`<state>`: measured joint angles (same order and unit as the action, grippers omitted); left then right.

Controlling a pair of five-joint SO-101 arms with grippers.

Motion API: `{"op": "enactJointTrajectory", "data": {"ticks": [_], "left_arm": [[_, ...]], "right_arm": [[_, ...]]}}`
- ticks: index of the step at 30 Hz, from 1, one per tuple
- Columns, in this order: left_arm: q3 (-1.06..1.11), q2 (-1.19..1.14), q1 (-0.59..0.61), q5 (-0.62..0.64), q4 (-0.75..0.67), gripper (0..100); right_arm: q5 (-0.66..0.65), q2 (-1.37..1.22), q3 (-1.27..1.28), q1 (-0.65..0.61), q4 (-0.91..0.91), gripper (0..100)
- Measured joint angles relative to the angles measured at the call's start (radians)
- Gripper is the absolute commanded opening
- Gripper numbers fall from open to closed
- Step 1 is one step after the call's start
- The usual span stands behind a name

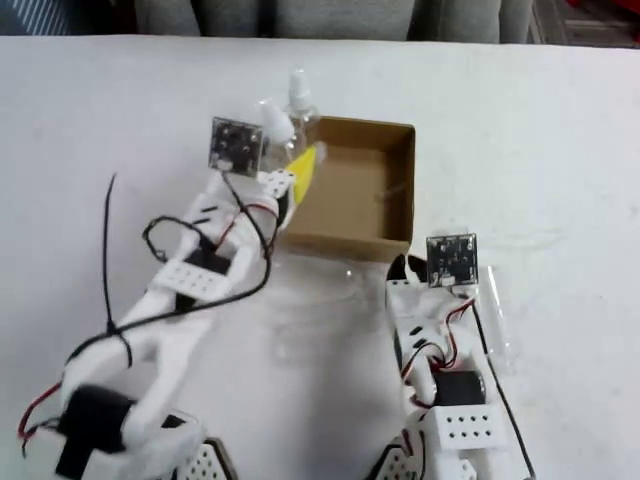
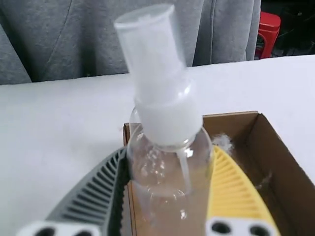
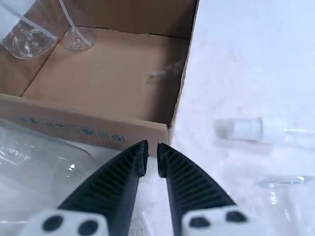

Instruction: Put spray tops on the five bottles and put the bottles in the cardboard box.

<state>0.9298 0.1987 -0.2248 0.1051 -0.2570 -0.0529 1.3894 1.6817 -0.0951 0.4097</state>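
One clear bottle (image 2: pixel 162 172), white spray top (image 2: pixel 157 83), ribbed left jaws; cardboard box (image 2: pixel 278 147)

Clear bottle (image 2: pixel 167 172) with white spray top (image 2: pixel 157 88), brown cardboard box (image 2: pixel 278 157), grey and yellow ribbed fingers (image 2: pixel 93 201).

The held bottle (image 2: pixel 167 167) in the left gripper (image 2: pixel 170 152) is cut off by the picture's edge, so its base is out of sight. The fingers (image 2: pixel 93 196) cover its flanks. In the right wrist view, 2 clear bottles (image 3: pixel 29 34) over the cardboard box (image 3: pixel 98 123) are cropped to their bases. A lying bottle (image 3: pixel 39 162) runs behind the right gripper (image 3: pixel 152 152). The tube of the spray top (image 3: pixel 238 129) leaves the frame. From above, the clear bottles on the table (image 1: pixel 560 150) are faint, perhaps 2 (image 1: pixel 310 300).
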Motion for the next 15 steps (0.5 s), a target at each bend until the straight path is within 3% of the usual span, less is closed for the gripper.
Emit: {"op": "enactJointTrajectory", "data": {"ticks": [15], "left_arm": [[-0.169,-0.265,0.0,-0.003,-0.002,2]], "right_arm": [[0.0,0.0,0.0,0.0,0.0,1.6]]}}
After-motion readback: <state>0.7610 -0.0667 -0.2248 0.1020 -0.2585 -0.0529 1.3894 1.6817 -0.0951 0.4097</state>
